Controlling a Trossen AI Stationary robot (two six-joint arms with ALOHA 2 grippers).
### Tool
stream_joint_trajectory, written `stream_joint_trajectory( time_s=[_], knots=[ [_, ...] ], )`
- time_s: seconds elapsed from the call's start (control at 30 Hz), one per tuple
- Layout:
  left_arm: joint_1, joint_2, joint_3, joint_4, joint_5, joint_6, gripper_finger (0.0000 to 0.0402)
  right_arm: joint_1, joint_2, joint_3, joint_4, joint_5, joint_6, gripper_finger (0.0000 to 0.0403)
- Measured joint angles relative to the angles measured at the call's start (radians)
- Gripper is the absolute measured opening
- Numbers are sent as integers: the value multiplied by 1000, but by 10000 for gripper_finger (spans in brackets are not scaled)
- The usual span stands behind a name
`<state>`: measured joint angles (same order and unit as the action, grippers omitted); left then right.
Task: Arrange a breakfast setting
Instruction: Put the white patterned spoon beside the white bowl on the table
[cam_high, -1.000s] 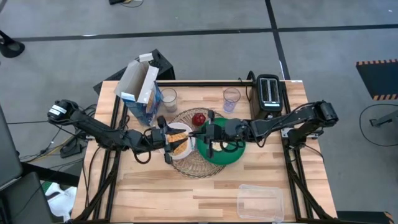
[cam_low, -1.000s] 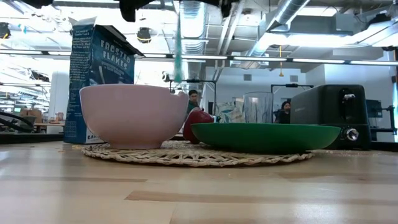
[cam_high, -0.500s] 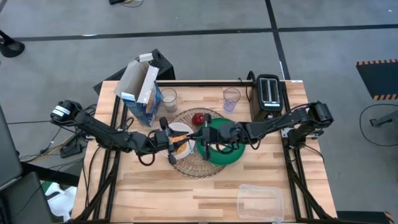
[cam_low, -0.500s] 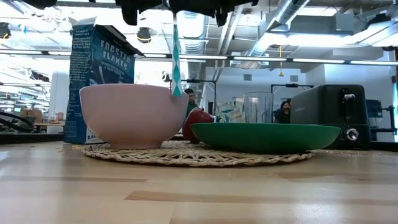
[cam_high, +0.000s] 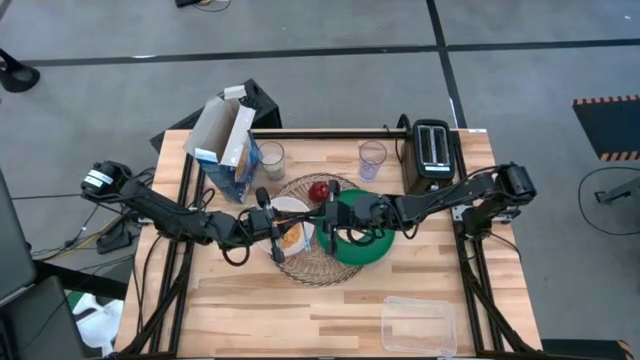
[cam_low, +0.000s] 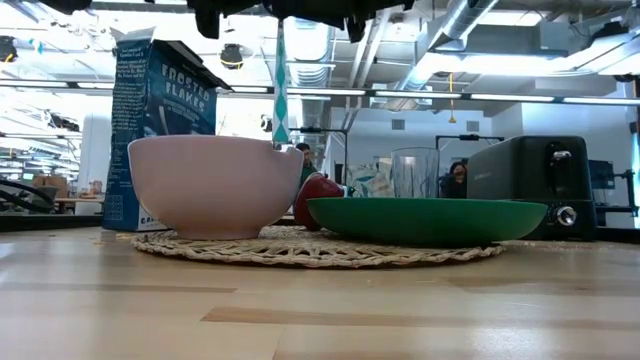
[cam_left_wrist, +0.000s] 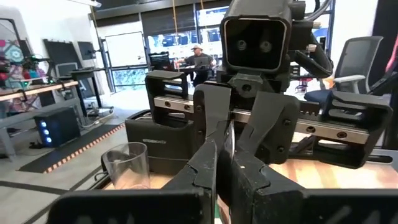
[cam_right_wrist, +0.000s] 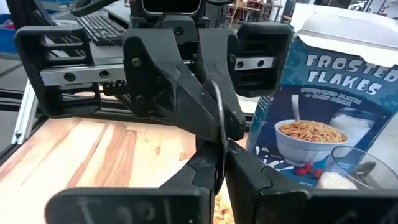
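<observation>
A white bowl (cam_high: 283, 212) and a larger green plate (cam_high: 366, 251) sit on the round wicker mat (cam_high: 300, 272). A red apple (cam_high: 319, 191) lies on the mat's far part. Above the bowl my left gripper (cam_high: 296, 222) and my right gripper (cam_high: 312, 213) meet tip to tip. Both are shut on the spoon (cam_low: 281, 90), whose teal handle hangs down toward the bowl's rim (cam_low: 270, 142). The blue-and-white cereal box (cam_high: 225, 145) stands open at the far left, beside a clear glass (cam_high: 271, 158). A second glass (cam_high: 372, 158) stands farther right. My left gripper pinches the spoon's upper end (cam_left_wrist: 229, 134) between its two fingers, coming in level from the table's left. The spoon hangs upright below the fingers, its lower end (cam_low: 281, 138) at the height of the bowl's rim. My right gripper pinches the same upper end, a thin metal edge (cam_right_wrist: 219, 112), between its two fingers, level from the table's right and opposite the left fingers. The teal handle hangs straight down below the hold.
A black toaster (cam_high: 432, 148) stands at the far right edge. A clear plastic tub (cam_high: 418, 325) lies at the near right corner. Bare wooden table (cam_high: 250, 310) stretches along the near side. People stand in the room beyond the table.
My left gripper has shut its fingers on the spoon's upper end, staying over the bowl. The spoon, held by my right gripper, has come down a little, so its teal handle now reaches the bowl's rim.
</observation>
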<state>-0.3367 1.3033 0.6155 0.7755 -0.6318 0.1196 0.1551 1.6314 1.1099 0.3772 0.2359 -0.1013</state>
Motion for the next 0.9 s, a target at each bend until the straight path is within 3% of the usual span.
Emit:
stream_joint_trajectory(
  time_s=[0.37,0.67,0.9],
  knots=[
    [-3,-44,18,-85,-25,-26,1,7,-18,0,-13,-2,-2,103],
    [-17,-270,18,-425,-18,-204,0,45,-125,0,-115,-3,-35,194],
    [-50,-453,18,-715,72,-430,0,86,-200,1,-250,-2,-34,214]
  ],
)
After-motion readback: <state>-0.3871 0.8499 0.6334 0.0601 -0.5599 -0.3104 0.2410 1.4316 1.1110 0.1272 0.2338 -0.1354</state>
